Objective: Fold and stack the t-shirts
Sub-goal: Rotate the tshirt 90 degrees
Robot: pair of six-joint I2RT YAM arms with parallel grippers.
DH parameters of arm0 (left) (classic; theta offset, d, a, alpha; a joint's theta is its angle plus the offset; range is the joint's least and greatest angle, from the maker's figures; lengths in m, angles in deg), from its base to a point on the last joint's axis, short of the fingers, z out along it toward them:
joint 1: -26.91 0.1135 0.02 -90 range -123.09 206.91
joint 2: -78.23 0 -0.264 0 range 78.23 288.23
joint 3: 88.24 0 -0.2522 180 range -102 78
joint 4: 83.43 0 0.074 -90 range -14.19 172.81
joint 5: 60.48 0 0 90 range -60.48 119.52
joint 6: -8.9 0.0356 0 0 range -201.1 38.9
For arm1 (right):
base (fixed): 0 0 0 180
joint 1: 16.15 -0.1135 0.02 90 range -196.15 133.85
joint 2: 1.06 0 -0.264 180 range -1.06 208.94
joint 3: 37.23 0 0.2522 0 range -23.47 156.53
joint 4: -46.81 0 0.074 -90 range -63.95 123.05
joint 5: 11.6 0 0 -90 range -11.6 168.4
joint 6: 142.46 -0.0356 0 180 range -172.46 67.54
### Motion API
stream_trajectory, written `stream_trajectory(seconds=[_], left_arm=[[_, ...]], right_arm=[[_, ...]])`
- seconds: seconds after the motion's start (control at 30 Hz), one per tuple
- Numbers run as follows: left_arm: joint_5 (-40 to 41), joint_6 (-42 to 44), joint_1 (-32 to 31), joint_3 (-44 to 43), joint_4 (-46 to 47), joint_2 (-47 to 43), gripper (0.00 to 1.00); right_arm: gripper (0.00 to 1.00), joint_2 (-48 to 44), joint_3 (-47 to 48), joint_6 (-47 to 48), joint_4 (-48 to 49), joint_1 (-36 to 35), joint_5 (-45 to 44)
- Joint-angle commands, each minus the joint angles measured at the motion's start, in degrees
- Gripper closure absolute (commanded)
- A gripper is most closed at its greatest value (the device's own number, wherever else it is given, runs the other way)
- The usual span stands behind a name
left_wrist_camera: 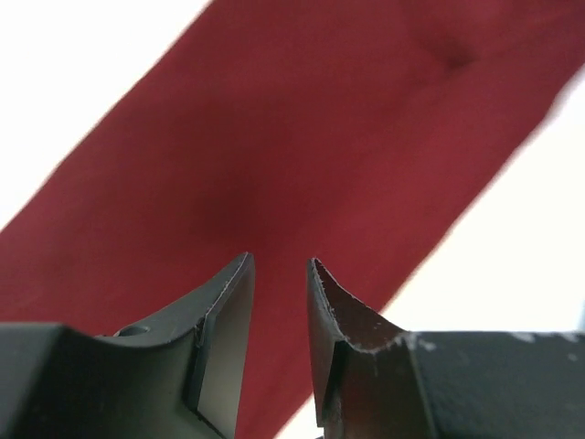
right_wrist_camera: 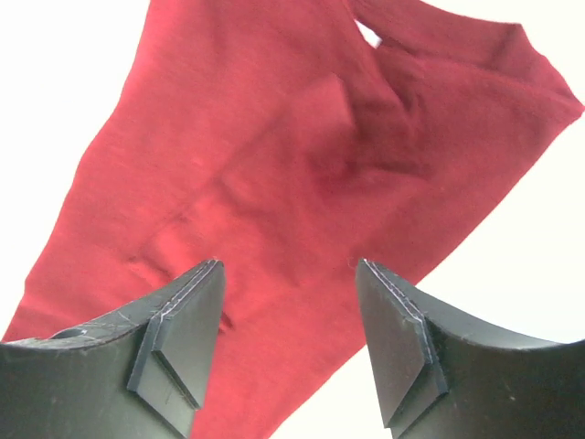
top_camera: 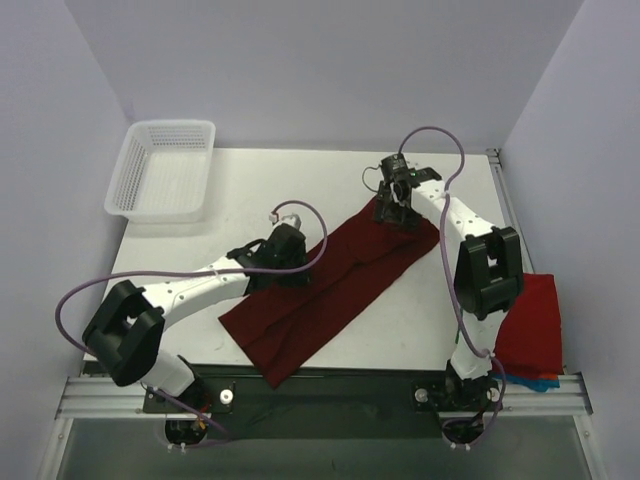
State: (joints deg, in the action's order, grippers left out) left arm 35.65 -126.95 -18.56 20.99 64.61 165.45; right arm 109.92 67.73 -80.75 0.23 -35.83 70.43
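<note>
- Maroon t-shirt [top_camera: 330, 295] lies mid-tabletop [top_camera: 290, 185], a folded diagonal strip.
- Left end effector [left_wrist_camera: 279, 263] slightly parted, right end effector [right_wrist_camera: 289, 267] wider; both empty, above the cloth.
- Next, likely: pinch it with both grippers, turn it straight.

Maroon t-shirt [top_camera: 330, 290]: soft matt cloth. Basket [top_camera: 160, 175]: white plastic mesh.
</note>
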Motion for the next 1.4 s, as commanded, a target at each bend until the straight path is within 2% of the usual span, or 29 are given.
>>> stream_trajectory(seconds=[0.0, 0.17, 0.3, 0.43, 0.57, 0.8, 0.9, 0.93, 1.07, 1.2, 1.37], left_arm=[[4.7, 4.4, 1.0, 4.5, -5.5, -4.4, 0.60], [7.3, 5.8, 1.3, 8.1, -7.5, -5.0, 0.61], [6.3, 5.2, 1.3, 10.3, -6.6, -3.4, 0.63], [4.0, 3.7, 1.1, 13.1, -4.7, -2.9, 0.64], [0.2, 0.6, 0.1, 15.4, -1.9, -3.1, 0.65], [-4.4, -11.3, -5.6, 18.7, 6.1, -4.1, 0.65], [-5.2, -13.1, -7.5, 16.3, 10.5, -2.1, 0.65], [-5.8, -13.4, -7.6, 15.4, 11.2, -1.2, 0.65], [-8.0, -12.4, -7.4, 6.7, 11.7, 2.5, 0.61], [-8.5, -8.6, -2.5, -0.5, 10.6, 3.2, 0.58], [-10.5, -2.9, 5.3, -8.0, 12.3, 8.6, 0.57]], right_arm=[[0.41, -3.6, -6.4, -1.8, -1.4, 1.0, -1.5], [0.46, -3.5, -12.6, -4.3, 2.8, 1.2, 0.5], [0.53, -2.3, -15.7, -5.8, 4.2, 3.1, 1.4], [0.55, -0.2, -15.6, -4.8, 4.7, 3.9, 2.6], [0.55, 4.0, -11.7, -4.2, 4.3, 3.9, 3.8], [0.55, 12.5, 1.3, -2.0, 0.9, 4.0, 5.8], [0.54, 17.3, 10.0, 0.6, -0.3, 3.9, 7.5], [0.54, 18.7, 15.7, 1.2, -1.3, 3.9, 9.8], [0.49, 25.0, 27.1, 4.4, -3.1, 3.5, 13.5], [0.39, 23.4, 30.4, 5.6, -3.9, 3.2, 14.7], [0.38, 16.2, 27.6, 4.6, -3.8, 3.8, 12.6]])
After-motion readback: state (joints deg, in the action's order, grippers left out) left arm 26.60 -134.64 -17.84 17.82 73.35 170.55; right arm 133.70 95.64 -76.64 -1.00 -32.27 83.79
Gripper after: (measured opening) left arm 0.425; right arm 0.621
